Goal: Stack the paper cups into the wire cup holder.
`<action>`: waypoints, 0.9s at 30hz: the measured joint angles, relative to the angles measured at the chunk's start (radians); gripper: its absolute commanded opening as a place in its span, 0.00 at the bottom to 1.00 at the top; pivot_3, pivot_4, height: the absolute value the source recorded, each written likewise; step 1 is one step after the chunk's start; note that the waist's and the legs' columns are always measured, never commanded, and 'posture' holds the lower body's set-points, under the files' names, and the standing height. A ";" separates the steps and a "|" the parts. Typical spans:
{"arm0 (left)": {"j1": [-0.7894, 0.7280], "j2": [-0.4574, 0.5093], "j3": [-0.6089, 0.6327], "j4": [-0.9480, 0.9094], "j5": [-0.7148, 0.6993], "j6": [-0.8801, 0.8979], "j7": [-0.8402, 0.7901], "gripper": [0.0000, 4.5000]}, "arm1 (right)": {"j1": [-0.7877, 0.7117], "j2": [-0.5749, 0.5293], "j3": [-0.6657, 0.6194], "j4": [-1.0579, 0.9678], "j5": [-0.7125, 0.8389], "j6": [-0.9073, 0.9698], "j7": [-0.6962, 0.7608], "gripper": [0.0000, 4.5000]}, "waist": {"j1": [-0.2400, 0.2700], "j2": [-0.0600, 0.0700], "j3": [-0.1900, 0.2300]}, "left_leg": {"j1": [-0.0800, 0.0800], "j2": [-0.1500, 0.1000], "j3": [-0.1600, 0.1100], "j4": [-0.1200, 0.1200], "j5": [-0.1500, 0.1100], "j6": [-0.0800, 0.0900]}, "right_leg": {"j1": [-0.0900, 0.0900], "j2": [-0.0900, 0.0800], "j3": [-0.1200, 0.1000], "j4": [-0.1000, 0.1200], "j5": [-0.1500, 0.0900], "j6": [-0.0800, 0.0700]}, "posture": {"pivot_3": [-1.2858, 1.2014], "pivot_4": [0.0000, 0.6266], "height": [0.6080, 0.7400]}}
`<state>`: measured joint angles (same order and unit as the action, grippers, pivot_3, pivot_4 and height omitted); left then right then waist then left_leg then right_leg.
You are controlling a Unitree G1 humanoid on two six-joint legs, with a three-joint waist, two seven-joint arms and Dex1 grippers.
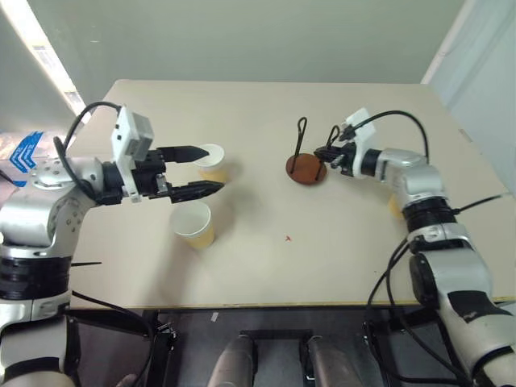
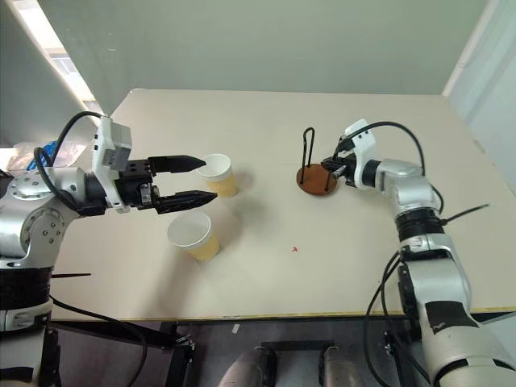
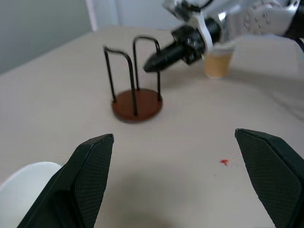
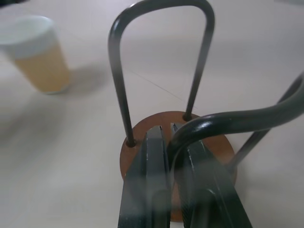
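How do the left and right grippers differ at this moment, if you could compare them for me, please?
The left gripper has its fingers spread wide and grips nothing, while the right gripper is shut on a wire loop of the wire cup holder. The left gripper hovers by two paper cups, one fingertip over the farther cup's rim; the right gripper reaches over the holder's disc base. Both have two black fingers and point toward the table's middle.

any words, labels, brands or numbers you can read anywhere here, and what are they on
None can be read.
The paper cups: plain tan sides, no print.
The wire cup holder: no label on its disc base.
Blue and white package past the table's left edge: some white marking, too blurred to read.
Small red mark on the table: a speck, not a character.
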<state>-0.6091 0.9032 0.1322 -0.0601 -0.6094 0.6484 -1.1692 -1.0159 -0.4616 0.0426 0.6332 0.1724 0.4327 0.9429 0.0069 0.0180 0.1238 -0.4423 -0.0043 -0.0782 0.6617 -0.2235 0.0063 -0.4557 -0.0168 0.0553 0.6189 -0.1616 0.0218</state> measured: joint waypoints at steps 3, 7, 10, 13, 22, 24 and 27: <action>-0.009 0.022 -0.019 -0.033 -0.021 0.033 -0.038 1.00 | 0.100 -0.112 0.034 -0.269 0.049 0.121 0.136 0.01 | 0.003 0.000 0.000 | -0.001 0.000 0.000 0.001 0.000 -0.002 | 0.001 0.000 -0.001 -0.001 0.000 0.001 | 0.52 0.24 1.00; -0.009 0.020 -0.062 -0.106 -0.043 0.059 -0.072 1.00 | 0.212 -0.212 0.074 -0.582 0.118 0.258 0.228 0.01 | -0.001 0.000 0.000 | -0.001 0.000 0.000 0.001 0.003 -0.008 | 0.001 0.000 0.000 -0.003 0.000 0.001 | 0.52 0.24 1.00; -0.015 0.002 -0.088 -0.136 -0.047 0.068 -0.073 1.00 | 0.270 -0.227 0.092 -0.721 0.139 0.309 0.227 0.01 | -0.007 -0.001 0.000 | 0.001 0.001 0.000 0.002 0.001 -0.001 | 0.002 0.001 0.001 -0.002 0.000 0.001 | 0.52 0.24 1.00; -0.026 -0.011 -0.111 -0.137 -0.048 0.072 -0.073 1.00 | 0.317 -0.206 0.116 -0.788 0.140 0.331 0.182 0.01 | -0.007 -0.001 0.000 | 0.006 0.001 0.000 0.002 0.003 0.001 | 0.005 0.001 0.001 0.001 0.000 0.001 | 0.52 0.24 1.00; -0.040 -0.011 -0.112 -0.136 -0.047 0.072 -0.073 1.00 | 0.370 -0.152 0.180 -0.799 0.110 0.305 0.088 0.01 | -0.007 -0.001 0.000 | 0.006 0.001 0.000 0.002 0.009 0.002 | 0.006 0.002 0.002 0.002 0.002 -0.001 | 0.52 0.24 1.00; -0.040 -0.011 -0.112 -0.136 -0.046 0.072 -0.073 1.00 | 0.377 -0.150 0.196 -0.782 0.094 0.285 0.075 0.01 | -0.007 -0.001 0.000 | 0.006 0.001 0.000 0.002 0.008 0.002 | 0.006 0.002 0.002 0.002 0.002 -0.001 | 0.52 0.24 1.00; -0.040 -0.011 -0.112 -0.136 -0.045 0.072 -0.071 1.00 | 0.377 -0.150 0.202 -0.748 0.063 0.248 0.057 0.19 | -0.006 -0.002 0.000 | 0.006 0.001 0.000 0.002 0.008 0.001 | 0.006 0.002 0.002 0.001 0.002 -0.001 | 0.52 0.24 1.00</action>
<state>-0.6492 0.8920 0.0202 -0.1963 -0.6542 0.7208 -1.2402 -0.6391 -0.6114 0.2450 -0.1149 0.2355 0.6809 0.9998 0.0005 0.0164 0.1236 -0.4361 -0.0028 -0.0780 0.6636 -0.2155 0.0076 -0.4501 -0.0150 0.0572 0.6202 -0.1598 0.0206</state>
